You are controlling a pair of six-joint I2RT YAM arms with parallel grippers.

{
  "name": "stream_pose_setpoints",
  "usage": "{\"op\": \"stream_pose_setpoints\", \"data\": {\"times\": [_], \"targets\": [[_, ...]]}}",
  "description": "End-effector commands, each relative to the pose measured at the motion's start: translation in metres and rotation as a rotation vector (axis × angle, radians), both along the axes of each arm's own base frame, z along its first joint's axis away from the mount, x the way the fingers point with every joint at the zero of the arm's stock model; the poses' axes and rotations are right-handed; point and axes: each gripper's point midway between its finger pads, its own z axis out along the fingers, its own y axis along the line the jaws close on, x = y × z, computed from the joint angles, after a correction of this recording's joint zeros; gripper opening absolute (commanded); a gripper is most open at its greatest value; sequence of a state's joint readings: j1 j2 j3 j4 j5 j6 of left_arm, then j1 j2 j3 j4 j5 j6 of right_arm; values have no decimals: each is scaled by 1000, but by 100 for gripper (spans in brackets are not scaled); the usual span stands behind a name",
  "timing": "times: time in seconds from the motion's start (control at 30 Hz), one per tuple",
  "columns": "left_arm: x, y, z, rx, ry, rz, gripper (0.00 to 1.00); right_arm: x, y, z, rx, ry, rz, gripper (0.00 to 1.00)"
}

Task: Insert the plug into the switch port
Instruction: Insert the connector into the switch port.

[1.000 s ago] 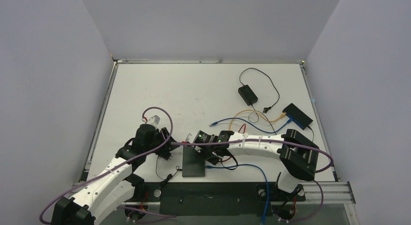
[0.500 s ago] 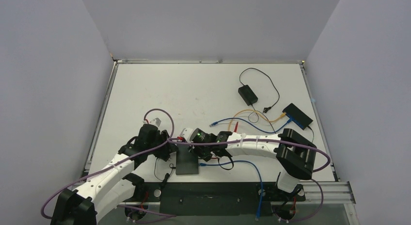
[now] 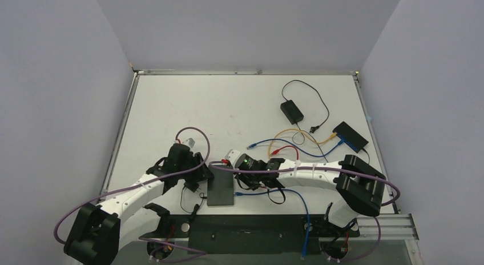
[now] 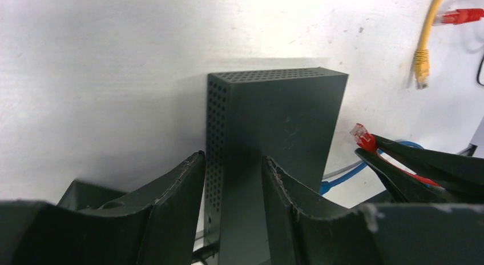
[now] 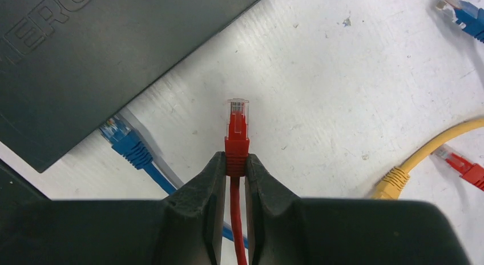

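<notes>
Right gripper pinches the red plug just beside the switch, not yet inserted. My left gripper straddles the switch edge; can't tell if it's clamped. Next I'd align the plug with a port; none visible.

My plug is red with a clear tip. The switch is black, its side dotted with small holes.

Black power adapter far back; yellow cable and blue cable nearer the front.
</notes>
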State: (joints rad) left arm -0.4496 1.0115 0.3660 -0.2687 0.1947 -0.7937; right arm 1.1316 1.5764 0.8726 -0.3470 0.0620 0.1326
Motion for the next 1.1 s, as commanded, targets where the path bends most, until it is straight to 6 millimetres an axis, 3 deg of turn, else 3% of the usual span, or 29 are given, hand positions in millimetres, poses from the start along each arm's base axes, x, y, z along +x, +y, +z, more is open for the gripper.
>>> {"op": "stream_pose_setpoints", "data": {"times": [0.0, 0.6, 1.07], "targets": [[30, -27, 28, -107, -147, -88, 38, 5, 3, 12, 61, -37, -18, 0], [60, -51, 28, -122, -181, -190, 33, -17, 27, 6, 116, -5, 144, 0], [54, -49, 24, -111, -160, -199, 32, -3, 49, 4, 177, -52, 116, 0]]}}
